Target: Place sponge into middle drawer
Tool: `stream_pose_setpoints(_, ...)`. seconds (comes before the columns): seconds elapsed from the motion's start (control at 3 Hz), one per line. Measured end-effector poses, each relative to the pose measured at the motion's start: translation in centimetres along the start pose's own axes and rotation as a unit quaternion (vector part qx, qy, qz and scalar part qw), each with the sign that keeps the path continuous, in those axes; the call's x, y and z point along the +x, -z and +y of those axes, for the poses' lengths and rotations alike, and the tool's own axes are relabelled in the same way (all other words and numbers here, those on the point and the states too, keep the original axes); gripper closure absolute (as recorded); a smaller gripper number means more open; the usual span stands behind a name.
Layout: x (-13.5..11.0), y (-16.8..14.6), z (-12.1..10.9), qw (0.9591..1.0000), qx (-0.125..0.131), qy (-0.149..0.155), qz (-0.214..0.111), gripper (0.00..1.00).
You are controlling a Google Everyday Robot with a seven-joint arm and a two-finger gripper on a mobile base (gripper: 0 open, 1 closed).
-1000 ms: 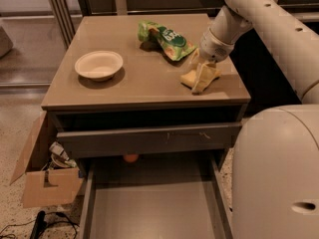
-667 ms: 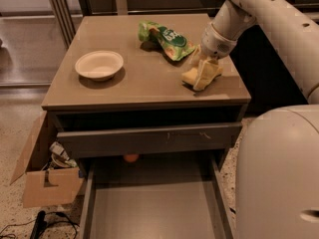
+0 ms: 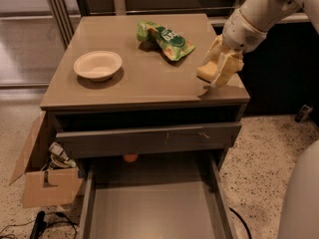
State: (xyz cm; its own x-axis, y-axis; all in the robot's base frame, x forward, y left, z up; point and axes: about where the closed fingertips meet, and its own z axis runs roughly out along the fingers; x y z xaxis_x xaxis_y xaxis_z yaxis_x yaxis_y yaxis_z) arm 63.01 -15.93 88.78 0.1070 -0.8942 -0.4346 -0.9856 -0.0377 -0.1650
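The yellow sponge [image 3: 208, 71] is held between the cream fingers of my gripper [image 3: 222, 66], just above the right front corner of the table top [image 3: 144, 76]. Its shadow falls on the top beneath it. The gripper is shut on the sponge and the white arm reaches in from the upper right. The middle drawer [image 3: 149, 210] stands pulled out at the bottom of the view. Its flat grey floor is bare but for a round orange thing at the back, and the drawer lies below and to the left of the gripper.
A white bowl [image 3: 97, 64] sits at the left of the top and a green snack bag [image 3: 164, 39] at the back middle. A drawer with a scratched front panel [image 3: 144, 139] is above the open one. A cardboard box [image 3: 47, 176] stands on the floor at the left.
The gripper has lifted the sponge off the table top and carried it a little up and to the right. The bowl, bag and drawers have not moved.
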Motion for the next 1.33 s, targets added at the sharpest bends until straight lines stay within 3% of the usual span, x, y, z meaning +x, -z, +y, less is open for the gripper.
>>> stream_pose_setpoints(0.33,1.0,2.2,4.4,0.9998,0.001,-0.005,-0.021,1.00)
stream_pose_setpoints(0.67,2.6,2.1,10.3,0.9985,-0.014,-0.027,-0.045,1.00)
stream_pose_setpoints(1.33,2.4,2.0,10.5,0.9982,-0.007,-0.030,-0.052,1.00)
